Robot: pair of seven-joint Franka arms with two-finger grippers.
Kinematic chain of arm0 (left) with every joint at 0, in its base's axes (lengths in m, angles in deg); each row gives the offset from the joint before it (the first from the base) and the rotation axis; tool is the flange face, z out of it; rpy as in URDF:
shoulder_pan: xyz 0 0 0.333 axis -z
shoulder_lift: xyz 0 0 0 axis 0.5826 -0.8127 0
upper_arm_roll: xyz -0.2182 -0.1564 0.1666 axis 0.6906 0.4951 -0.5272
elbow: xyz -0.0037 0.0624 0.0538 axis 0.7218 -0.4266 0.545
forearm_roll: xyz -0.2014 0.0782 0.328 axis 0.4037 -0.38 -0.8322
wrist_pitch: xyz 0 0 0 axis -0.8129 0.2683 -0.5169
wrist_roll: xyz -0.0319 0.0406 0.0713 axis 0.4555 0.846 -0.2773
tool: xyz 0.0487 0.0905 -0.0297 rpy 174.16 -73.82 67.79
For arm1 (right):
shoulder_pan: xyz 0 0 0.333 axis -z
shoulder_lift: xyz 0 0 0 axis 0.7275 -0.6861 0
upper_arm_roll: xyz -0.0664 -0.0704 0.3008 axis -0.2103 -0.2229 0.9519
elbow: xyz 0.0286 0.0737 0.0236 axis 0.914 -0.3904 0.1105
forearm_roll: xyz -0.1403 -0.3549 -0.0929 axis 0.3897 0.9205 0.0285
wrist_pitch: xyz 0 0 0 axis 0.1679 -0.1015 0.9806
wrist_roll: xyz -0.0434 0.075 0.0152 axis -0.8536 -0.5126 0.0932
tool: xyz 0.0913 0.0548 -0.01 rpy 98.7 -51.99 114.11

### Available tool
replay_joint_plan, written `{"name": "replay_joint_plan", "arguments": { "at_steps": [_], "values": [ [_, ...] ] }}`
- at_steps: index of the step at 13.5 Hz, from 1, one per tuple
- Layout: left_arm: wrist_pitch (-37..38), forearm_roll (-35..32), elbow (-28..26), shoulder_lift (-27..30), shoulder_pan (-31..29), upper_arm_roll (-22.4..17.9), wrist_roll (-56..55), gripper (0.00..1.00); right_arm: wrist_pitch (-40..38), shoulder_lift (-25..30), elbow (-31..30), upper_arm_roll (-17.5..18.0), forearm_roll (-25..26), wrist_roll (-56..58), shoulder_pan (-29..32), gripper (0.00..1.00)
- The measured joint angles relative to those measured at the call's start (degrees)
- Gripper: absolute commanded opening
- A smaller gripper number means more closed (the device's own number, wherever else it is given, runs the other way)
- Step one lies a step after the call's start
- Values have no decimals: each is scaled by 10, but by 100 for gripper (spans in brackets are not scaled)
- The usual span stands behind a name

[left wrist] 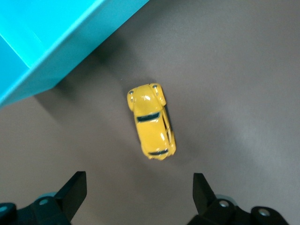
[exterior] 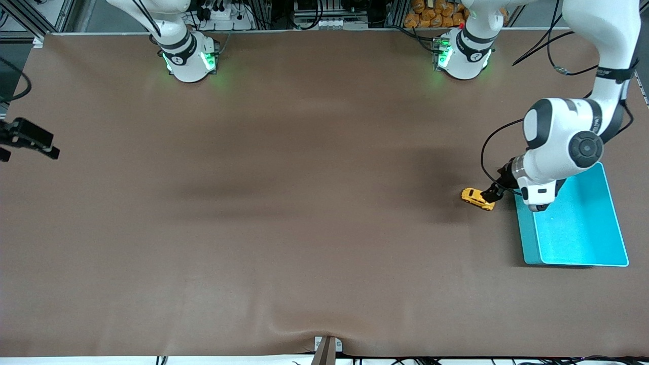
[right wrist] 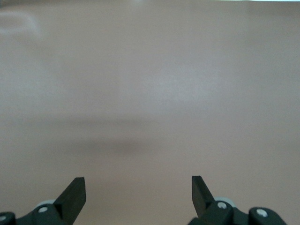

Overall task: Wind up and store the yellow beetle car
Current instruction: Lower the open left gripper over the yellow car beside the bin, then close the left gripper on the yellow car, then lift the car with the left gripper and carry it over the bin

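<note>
The yellow beetle car [exterior: 477, 198] stands on its wheels on the brown table, beside the teal bin [exterior: 527, 238] on the side toward the right arm's end. My left gripper [exterior: 493, 193] hangs low over the table between car and bin, open and empty. In the left wrist view the car [left wrist: 152, 121] lies just ahead of the open left gripper [left wrist: 138, 183], outside its fingers, with the bin's wall [left wrist: 51, 42] close by. My right gripper [exterior: 31, 140] is moving at the right arm's end of the table, open and empty, and its wrist view [right wrist: 138, 183] shows bare table.
The teal bin is empty and stands near the table edge at the left arm's end. The left arm's wrist [exterior: 568, 142] hangs over the bin's corner. A brown cloth [exterior: 304, 203] covers the table. A small bracket [exterior: 327, 347] sits at the edge nearest the front camera.
</note>
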Motion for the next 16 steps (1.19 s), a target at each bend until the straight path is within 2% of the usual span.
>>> {"name": "replay_joint_plan", "arguments": {
  "at_steps": [3,6,12,13,14,15,16],
  "values": [
    [-65,0,-25,-23,1,0,-51,100,7,68,-84,2,0,-6,-3,100],
    [-90,0,-28,-51,1,-2,-66,100,40,121,-158,4,0,-8,-5,100],
    [-120,-4,-29,-86,-1,-6,-66,100,53,131,-181,-4,0,-9,-5,100],
    [-126,-7,-29,-91,-1,-7,-66,53,53,131,-181,-5,0,-9,-5,100],
    [-131,-9,-29,-94,-2,-8,-66,13,53,131,-181,-5,0,-9,-5,100],
    [-133,-10,-29,-97,-2,-9,-66,0,53,131,-181,-5,0,-9,-5,100],
    [-135,-15,-29,-99,-2,-9,-66,0,52,131,-181,-4,-2,-9,-5,100]
  ]
}}
